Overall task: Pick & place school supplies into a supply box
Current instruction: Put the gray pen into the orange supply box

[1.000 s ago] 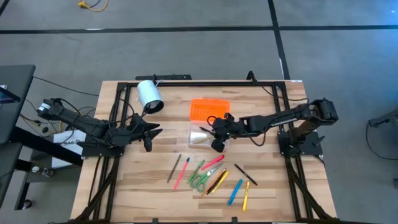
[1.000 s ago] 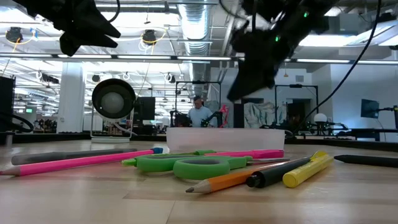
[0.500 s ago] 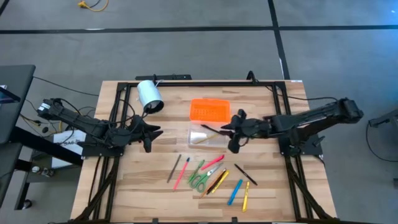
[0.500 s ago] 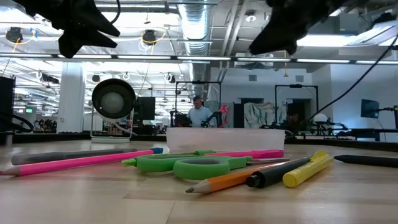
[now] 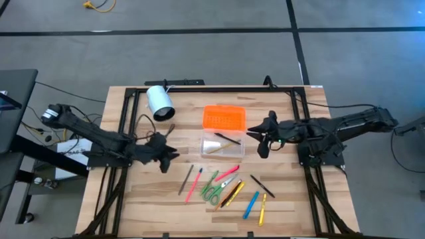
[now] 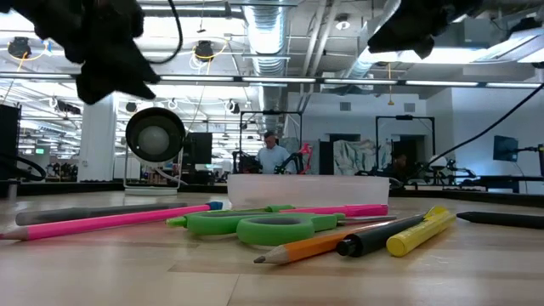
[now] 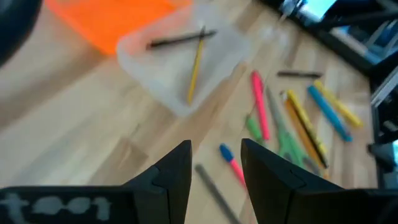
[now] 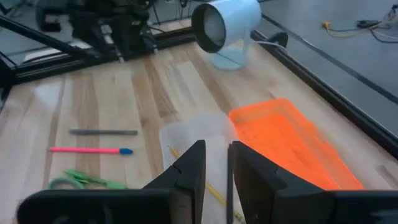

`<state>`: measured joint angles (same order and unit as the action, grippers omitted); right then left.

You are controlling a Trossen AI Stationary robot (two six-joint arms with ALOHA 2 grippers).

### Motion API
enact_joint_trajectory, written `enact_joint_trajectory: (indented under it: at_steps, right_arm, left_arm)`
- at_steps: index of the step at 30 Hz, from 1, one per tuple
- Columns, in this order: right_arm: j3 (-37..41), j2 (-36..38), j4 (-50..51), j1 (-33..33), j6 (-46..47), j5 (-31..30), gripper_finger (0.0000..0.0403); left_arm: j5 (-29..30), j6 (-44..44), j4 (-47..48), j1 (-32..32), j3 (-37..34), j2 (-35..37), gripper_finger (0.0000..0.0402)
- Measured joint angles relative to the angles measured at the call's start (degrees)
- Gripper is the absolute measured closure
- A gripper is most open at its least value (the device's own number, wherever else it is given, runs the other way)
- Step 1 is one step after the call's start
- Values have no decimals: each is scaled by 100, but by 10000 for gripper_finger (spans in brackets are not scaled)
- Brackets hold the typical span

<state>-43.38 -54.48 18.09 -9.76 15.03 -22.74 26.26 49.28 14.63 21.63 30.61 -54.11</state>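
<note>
Your left gripper [image 5: 166, 153] hovers with jaws narrowly apart and empty, near the grey pencil [image 5: 185, 180] and the other school supplies [image 5: 229, 191]. Come down over one piece squarely, since they lie crowded. Beyond, the supply box [image 5: 222, 145] holds two pieces beside its orange lid [image 5: 224, 117], and your right gripper [image 5: 263, 136], fingers close together and empty, hangs just past its end.

- High view: your wood-plank table [image 5: 153, 199] sits mid-frame on grey floor [image 5: 212, 60], dark seam lines crossing upper part.
- Yellow cable [image 5: 98, 5] on floor, top left.
- Low view: you've got ceiling ducts [image 6: 263, 34] w/ strip lights up top; person [image 6: 273, 156] at centre, far back.
</note>
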Motion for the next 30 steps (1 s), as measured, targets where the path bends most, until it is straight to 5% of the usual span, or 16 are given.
enact_joint_trajectory:
  at_steps: [9,19,30]
  right_arm:
    - [0,260,594,-115,42,-9,331]
    - [0,291,921,-111,-155,-7,331]
    - [-1,351,1056,-111,-304,12,331]
  left_arm:
    - [-658,123,-1246,318,-2,-1528,275]
    - [-785,709,-1307,599,671,-2916,274]
    - [-705,564,392,599,1841,-3910,274]
